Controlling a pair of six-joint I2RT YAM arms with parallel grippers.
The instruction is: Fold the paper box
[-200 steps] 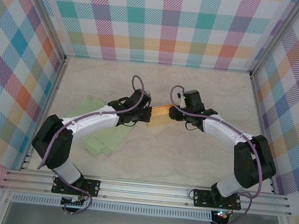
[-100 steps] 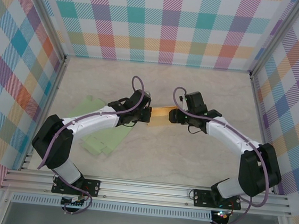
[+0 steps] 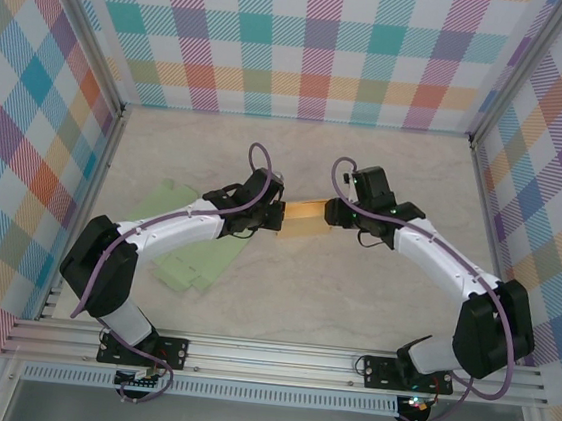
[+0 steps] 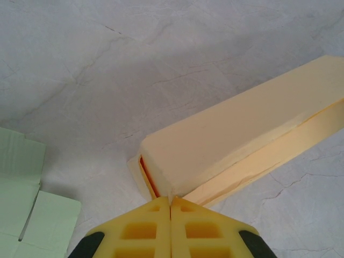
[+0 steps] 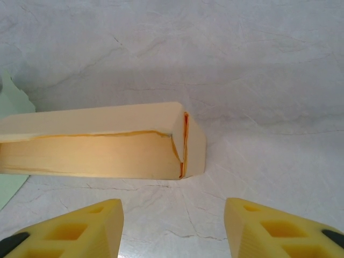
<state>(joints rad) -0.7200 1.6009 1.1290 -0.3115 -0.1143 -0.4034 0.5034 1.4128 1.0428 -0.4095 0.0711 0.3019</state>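
1 paper box [image 3: 305,218], yellow-orange, long w/ smooth flat sides, lies mid worktop [image 3: 372,301], which looks like grey stone. L tool [image 4: 171,200] is pressed together, tips at one box end. R tool [image 5: 173,212] is spread, near the other end, not touching. By L arm [image 3: 174,227]: flat green card [image 3: 192,270].

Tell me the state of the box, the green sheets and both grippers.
yellow box: folded into a long shape, lying on the table, end seam slightly gaping.
green sheets: flat, unfolded.
left gripper: shut, tips at one end of the box.
right gripper: open, short of the other end, not touching.
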